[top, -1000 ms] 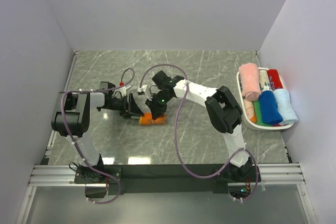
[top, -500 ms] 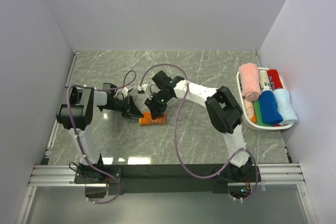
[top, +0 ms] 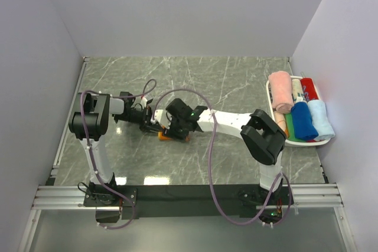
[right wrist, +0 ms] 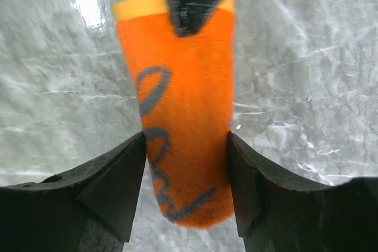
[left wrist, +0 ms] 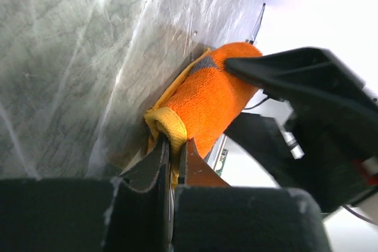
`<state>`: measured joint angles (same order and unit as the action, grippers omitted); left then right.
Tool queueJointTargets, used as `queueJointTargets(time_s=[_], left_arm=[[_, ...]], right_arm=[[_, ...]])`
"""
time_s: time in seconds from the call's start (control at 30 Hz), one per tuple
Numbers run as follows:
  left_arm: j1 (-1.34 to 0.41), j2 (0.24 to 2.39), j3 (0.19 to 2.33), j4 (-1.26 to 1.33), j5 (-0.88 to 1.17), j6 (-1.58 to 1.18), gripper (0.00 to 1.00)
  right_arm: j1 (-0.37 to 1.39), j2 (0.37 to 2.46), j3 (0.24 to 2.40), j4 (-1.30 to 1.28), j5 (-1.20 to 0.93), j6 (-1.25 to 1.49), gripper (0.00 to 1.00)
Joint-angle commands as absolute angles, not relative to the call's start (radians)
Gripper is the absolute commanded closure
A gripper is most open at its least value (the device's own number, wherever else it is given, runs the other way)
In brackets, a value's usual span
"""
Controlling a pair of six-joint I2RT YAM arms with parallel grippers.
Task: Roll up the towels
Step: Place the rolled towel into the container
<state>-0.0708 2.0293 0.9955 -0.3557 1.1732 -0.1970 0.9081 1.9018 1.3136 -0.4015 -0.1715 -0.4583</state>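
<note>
orange towel [right wrist: 180,110] — rolled, on table [top: 236,81]; other towels [top: 302,120] — rolled, in basket [top: 307,143]

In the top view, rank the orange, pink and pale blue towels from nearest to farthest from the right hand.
From the right hand:
1. orange towel, between its open fingers, centre-left.
2. pink towel, left side of the basket.
3. pale blue towel, basket's right edge.

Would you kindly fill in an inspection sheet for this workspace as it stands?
Surface: grey marbled table.
Job's things: orange towel rolled on the table; pink towel, blue towel, pale blue towel and red towel rolled in white basket.
Clutter: nothing seen.
Claws: left claw shut on the roll's yellow end; right claw opening around its sides.
Cables: purple cables loop over both arms.
Surroundings: plain walls on three sides.
</note>
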Motion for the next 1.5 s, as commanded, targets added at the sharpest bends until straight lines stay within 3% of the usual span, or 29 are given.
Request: queueJointTargets(time_s=[0.0,0.27,0.47,0.6,0.73,1.03,1.47], left_arm=[[-0.066,2.062,1.026,-0.38,1.086,-0.127,0.99],[-0.066,2.069,1.039,-0.388,1.092,-0.121,0.99],[-0.064,2.082,1.063,-0.405,1.106,-0.106,0.97],[-0.06,2.086,1.094,-0.425,1.111,-0.086,0.86],[-0.038,2.049,1.118,-0.416,1.111,-0.087,0.63],[0.028,1.913,1.186,-0.463,1.046,-0.011,0.47],[0.006,1.76,1.19,-0.431,0.98,0.034,0.45]], right_arm=[[0.959,1.876,1.281,-0.341,-0.023,-0.537,0.37],[0.982,1.95,1.302,-0.321,0.025,-0.594,0.37],[0.979,1.994,1.29,-0.333,-0.038,-0.615,0.48],[0.96,2.02,1.269,-0.367,-0.101,-0.612,0.7],[0.901,2.045,1.344,-0.463,-0.202,-0.571,1.0],[0.72,1.921,1.368,-0.578,-0.402,-0.281,1.0],[0.296,1.276,1.01,-0.652,-0.45,-0.175,1.0]])
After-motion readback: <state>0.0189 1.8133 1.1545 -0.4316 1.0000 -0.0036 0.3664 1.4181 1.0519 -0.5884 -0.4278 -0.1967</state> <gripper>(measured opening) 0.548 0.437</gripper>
